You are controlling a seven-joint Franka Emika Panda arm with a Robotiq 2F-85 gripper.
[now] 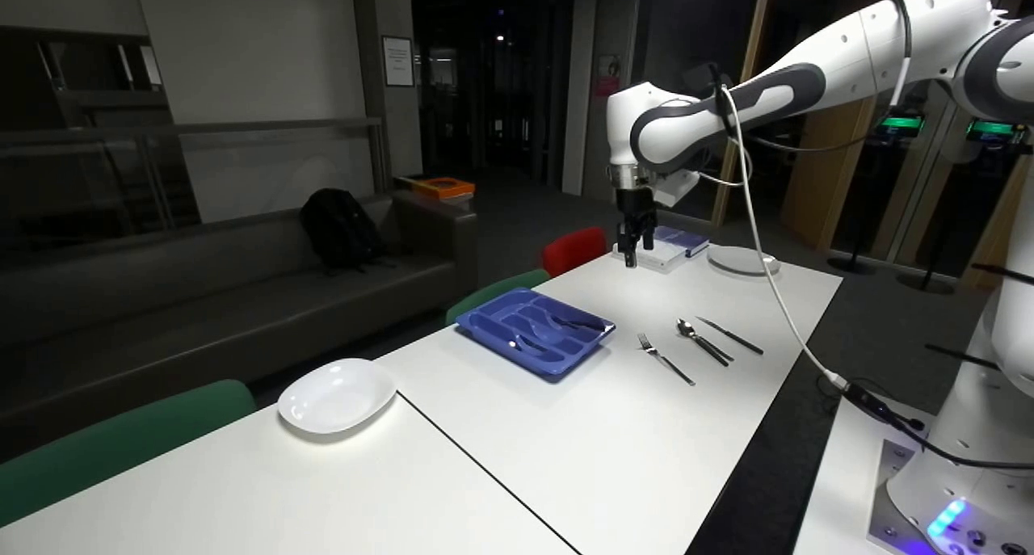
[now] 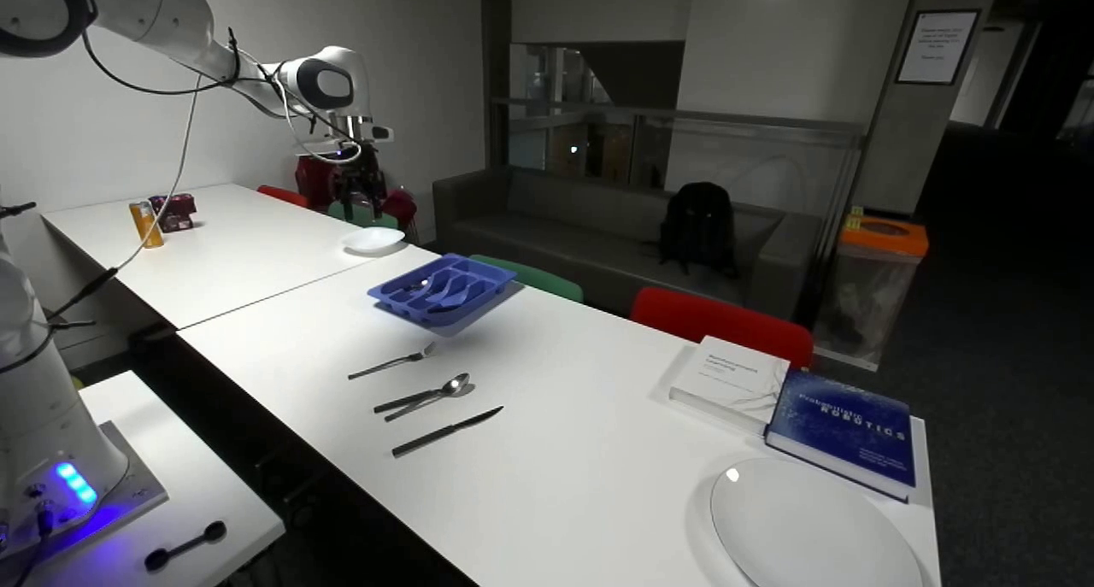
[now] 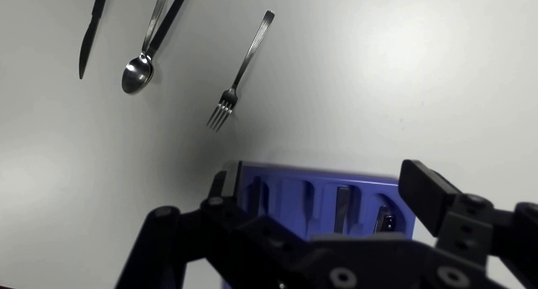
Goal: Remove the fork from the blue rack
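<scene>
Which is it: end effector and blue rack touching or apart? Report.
Apart. In an exterior view, white table shows between the end effector, hanging in mid-air, and the blue rack.

White tabletop, two sections meeting at a dark seam. Blue rack near one long edge. From it, in order: fork, two spoons with bowls overlapping, dark-handled knife. At one end, white book beside blue book; flat plate near both. Across the seam: white dish, orange cylinder, dark red item, details unclear.
</scene>
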